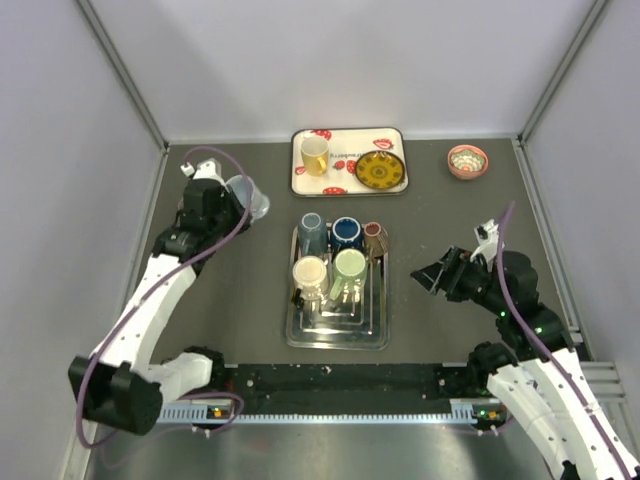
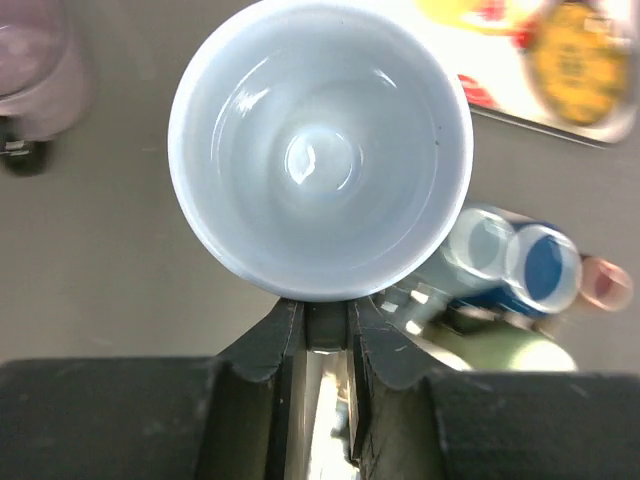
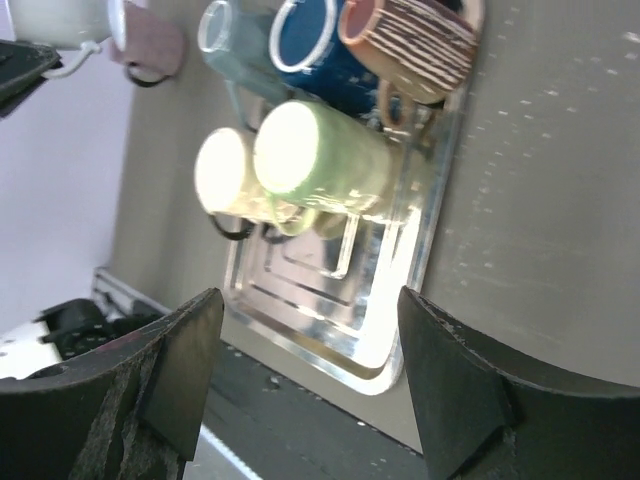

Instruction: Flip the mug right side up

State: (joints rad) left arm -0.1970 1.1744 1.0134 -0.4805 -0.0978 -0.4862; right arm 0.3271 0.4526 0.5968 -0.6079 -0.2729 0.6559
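Note:
My left gripper (image 2: 327, 318) is shut on the handle of a pale blue-white mug (image 2: 320, 150). The mug's open mouth faces the wrist camera and its inside looks empty. In the top view the left gripper (image 1: 230, 196) holds this mug (image 1: 248, 195) at the far left of the table. The mug also shows in the right wrist view (image 3: 55, 20). A lilac mug (image 2: 35, 70) stands on the table beside it. My right gripper (image 3: 310, 320) is open and empty, and in the top view it (image 1: 432, 275) hovers right of the metal tray.
A metal tray (image 1: 335, 335) in the middle holds several mugs standing towards its far end. A patterned tray (image 1: 345, 185) at the back holds a yellow mug (image 1: 314, 155) and a yellow plate (image 1: 379, 171). A pink bowl (image 1: 467, 160) sits back right.

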